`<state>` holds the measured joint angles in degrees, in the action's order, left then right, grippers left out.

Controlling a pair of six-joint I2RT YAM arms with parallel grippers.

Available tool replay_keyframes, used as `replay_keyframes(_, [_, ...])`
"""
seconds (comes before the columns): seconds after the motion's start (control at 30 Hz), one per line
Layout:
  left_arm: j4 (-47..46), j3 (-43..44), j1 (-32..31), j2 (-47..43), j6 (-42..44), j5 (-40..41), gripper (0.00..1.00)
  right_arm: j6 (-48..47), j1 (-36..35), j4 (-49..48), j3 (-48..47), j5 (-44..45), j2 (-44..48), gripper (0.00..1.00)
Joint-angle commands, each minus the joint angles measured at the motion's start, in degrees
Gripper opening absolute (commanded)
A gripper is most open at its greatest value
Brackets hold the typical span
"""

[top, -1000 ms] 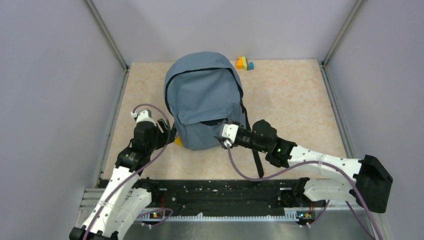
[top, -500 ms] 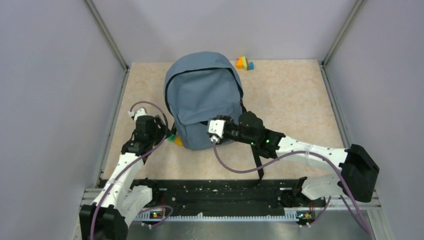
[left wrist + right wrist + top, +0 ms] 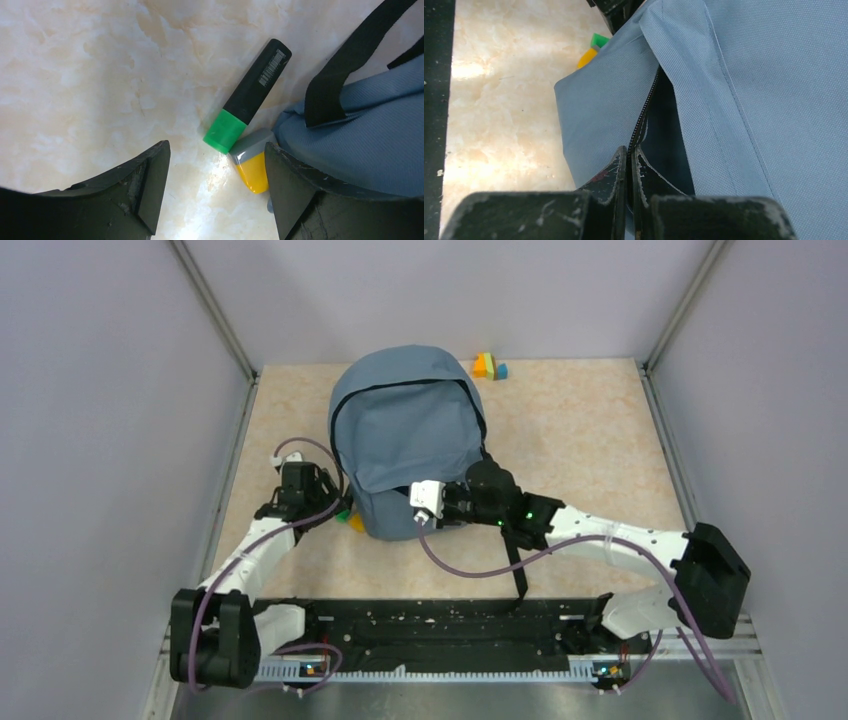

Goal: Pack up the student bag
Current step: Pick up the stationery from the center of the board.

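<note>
Zipper (image 3: 644, 116) of student bag (image 3: 764, 75) meets shut right jaws, grip unclear; left jaws open.

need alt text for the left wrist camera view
The open left gripper hovers over a black highlighter with a green cap lying on the marbled beige table. A yellow marker with a grey end lies beside the cap, next to the grey-blue student bag and its black strap.
</note>
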<state>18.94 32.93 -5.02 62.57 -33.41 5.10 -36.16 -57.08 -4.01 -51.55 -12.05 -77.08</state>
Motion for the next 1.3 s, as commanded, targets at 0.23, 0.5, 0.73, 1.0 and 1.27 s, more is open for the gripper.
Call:
replay_keyframes(0.23, [-2.17, 9.5, 0.18, 14.46, 4.21, -3.29, 0.73, 2.98, -0.1, -5.33, 4.46, -5.25, 7.97, 0.0])
replay_keyframes(0.5, [-2.76, 12.79, 0.03, 22.94, 5.24, -4.7, 0.72, 3.38, -0.1, -7.16, 6.06, -5.7, 9.03, 0.0])
replay_keyframes(0.73, [-1.32, 15.03, -0.48, 27.65, 6.49, -4.83, 0.67, 3.42, -0.06, -8.33, 6.46, -5.91, 9.56, 0.0])
replay_keyframes(1.0, [3.8, 17.52, -0.79, 30.03, 6.61, 1.5, 0.61, 3.91, -0.06, -9.13, 7.05, -5.99, 10.58, 0.0])
replay_keyframes(1.27, [4.21, 16.86, -0.7, 30.03, 3.88, 1.56, 0.5, 3.9, -0.11, -9.76, 7.51, -5.96, 11.4, 0.0])
